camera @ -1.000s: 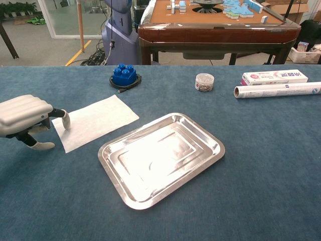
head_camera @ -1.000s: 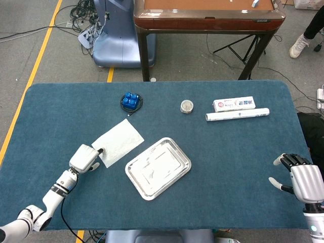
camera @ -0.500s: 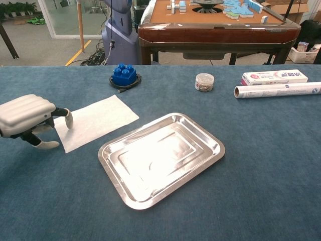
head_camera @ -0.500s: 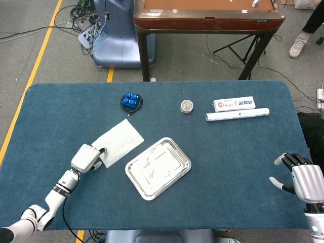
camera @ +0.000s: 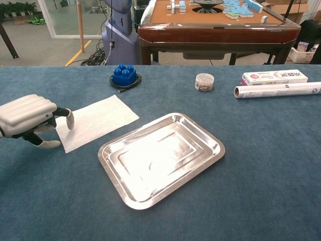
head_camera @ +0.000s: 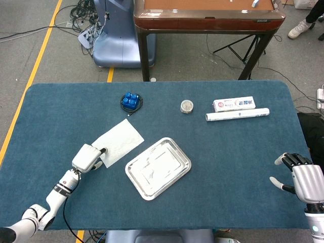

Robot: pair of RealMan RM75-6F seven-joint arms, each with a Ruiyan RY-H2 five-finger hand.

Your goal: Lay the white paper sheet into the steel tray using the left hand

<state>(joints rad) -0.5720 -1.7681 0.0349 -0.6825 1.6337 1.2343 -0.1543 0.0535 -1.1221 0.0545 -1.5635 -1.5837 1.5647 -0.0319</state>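
The white paper sheet (head_camera: 120, 142) (camera: 98, 120) lies flat on the blue tablecloth, left of the steel tray (head_camera: 158, 168) (camera: 160, 158), which holds nothing. My left hand (head_camera: 87, 158) (camera: 27, 118) sits at the sheet's near-left corner. One fingertip (camera: 70, 119) touches the paper's edge, while the thumb (camera: 47, 145) rests on the cloth just off the sheet. The paper is not lifted. My right hand (head_camera: 302, 179) hovers at the table's right front edge, fingers spread and holding nothing; the chest view does not show it.
Behind the paper stands a blue block with a black cable coiled around it. A small round jar (head_camera: 187, 106) (camera: 204, 82), a white box (head_camera: 234, 104) (camera: 274, 77) and a foil roll (head_camera: 237, 115) (camera: 277, 90) lie at the back right. A brown table (head_camera: 207, 15) stands beyond.
My left hand has edged slightly right, its fingertip a little further onto the paper's corner. Paper, tray and right hand have stayed put.
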